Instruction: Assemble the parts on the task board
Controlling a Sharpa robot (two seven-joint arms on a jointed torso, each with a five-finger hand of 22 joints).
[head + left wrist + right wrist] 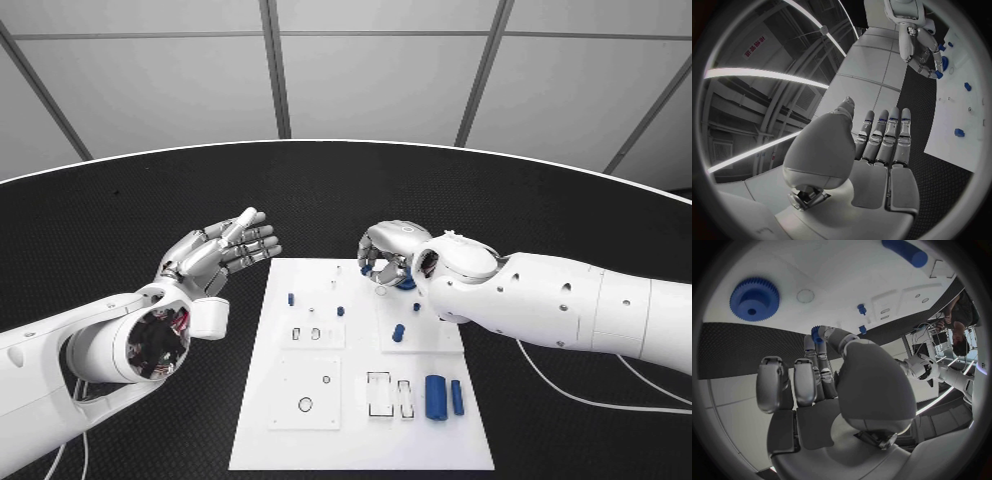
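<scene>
Black table (130, 210), right hand (387, 250) pinching part (816, 333)

A small red sign (754, 46) sits on the ceiling structure in the left wrist view (its characters are too small and warped to read); no other text, label or number is legible.

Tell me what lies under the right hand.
The right hand hangs over the task board's far edge, pinching a small blue part. A blue gear lies nearby. Anything directly beneath is covered.
</scene>
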